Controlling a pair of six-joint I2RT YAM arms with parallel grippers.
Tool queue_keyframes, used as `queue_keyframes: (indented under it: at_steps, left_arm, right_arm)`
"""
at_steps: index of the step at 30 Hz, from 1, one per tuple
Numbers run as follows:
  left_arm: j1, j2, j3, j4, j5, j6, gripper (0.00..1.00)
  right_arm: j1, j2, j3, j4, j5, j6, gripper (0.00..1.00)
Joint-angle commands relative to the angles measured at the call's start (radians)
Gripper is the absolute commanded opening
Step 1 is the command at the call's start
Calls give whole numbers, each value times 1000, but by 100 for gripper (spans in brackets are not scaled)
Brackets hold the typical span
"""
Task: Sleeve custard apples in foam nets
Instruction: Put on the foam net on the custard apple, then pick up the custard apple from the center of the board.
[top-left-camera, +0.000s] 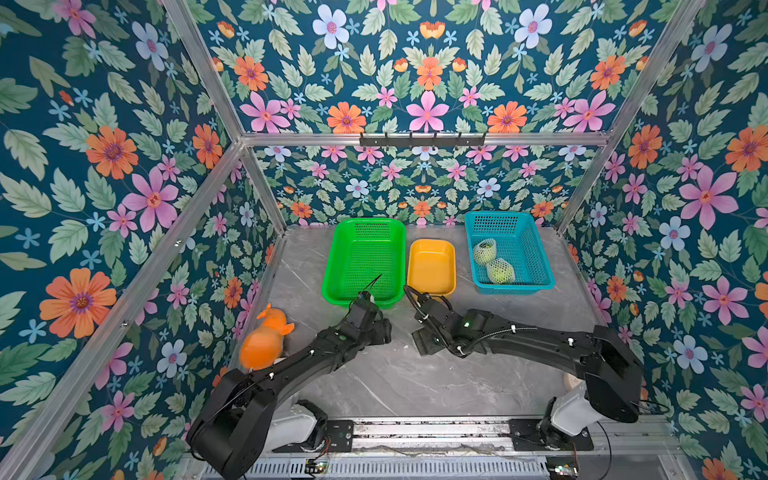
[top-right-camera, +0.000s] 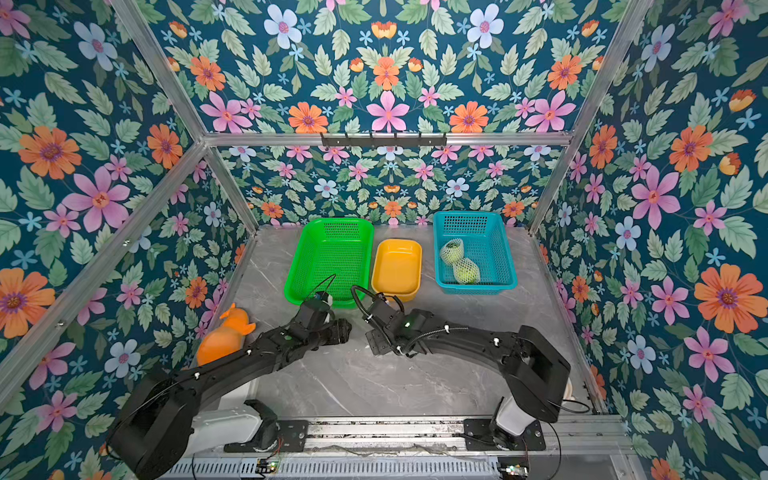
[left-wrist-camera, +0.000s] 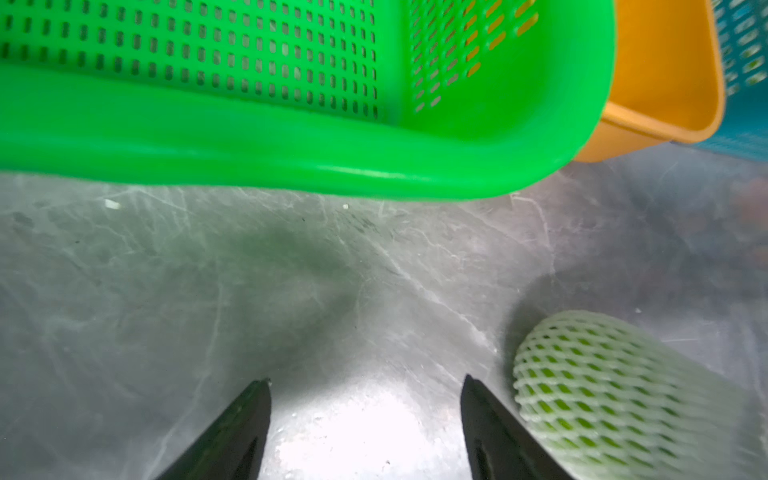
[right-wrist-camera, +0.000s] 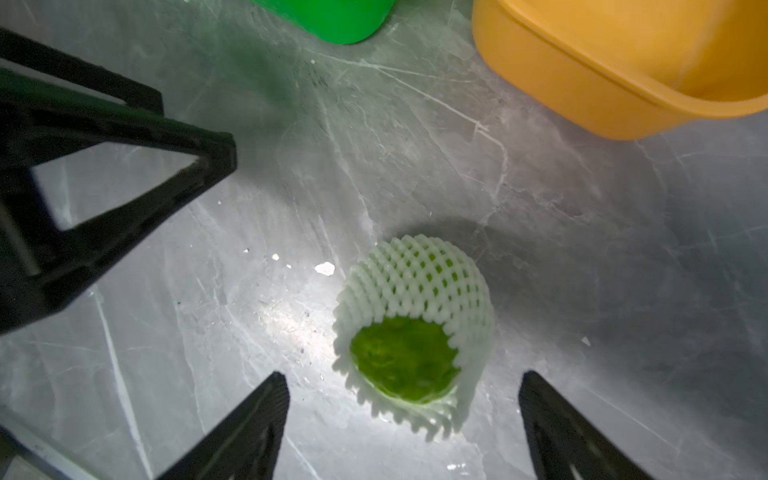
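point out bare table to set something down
Bare: the table between left arm, right arm and near rail; the strip between blue basket and right arm. Crowded: before the green basket and yellow tub, where left gripper and right gripper sit by a netted custard apple.

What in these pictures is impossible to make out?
- Third green custard apple in white foam net: shows in wrist views only; in both top views the black robot arms hide it.
- Same fruit, left wrist view: blurred, cut by the edge.
- Two netted fruits in blue perforated plastic basket: too small in both top views to judge skin.
- Orange plush toy, top views: partly behind left arm.
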Motion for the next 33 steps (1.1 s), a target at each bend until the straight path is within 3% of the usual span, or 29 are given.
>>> queue_keyframes:
  at_steps: [1,19,23,30,33]
  left_arm:
    - [10,-21,-17,49,-32,-28,78]
    - [27,-8,-18,68,-1,-13,78]
    - [29,-10,-14,62,-2,-11,78]
    - [31,-4,0,57,-2,-4,78]
    - [32,2,6,60,-2,-2,78]
  right_arm:
    - [1,29,15,-4,44,48,86]
    - [2,209,61,-16,23,71,80]
    - [2,226,63,-3,9,64,84]
    - [0,189,66,-5,2,56,99]
    - [-2,151,64,-12,4,56,99]
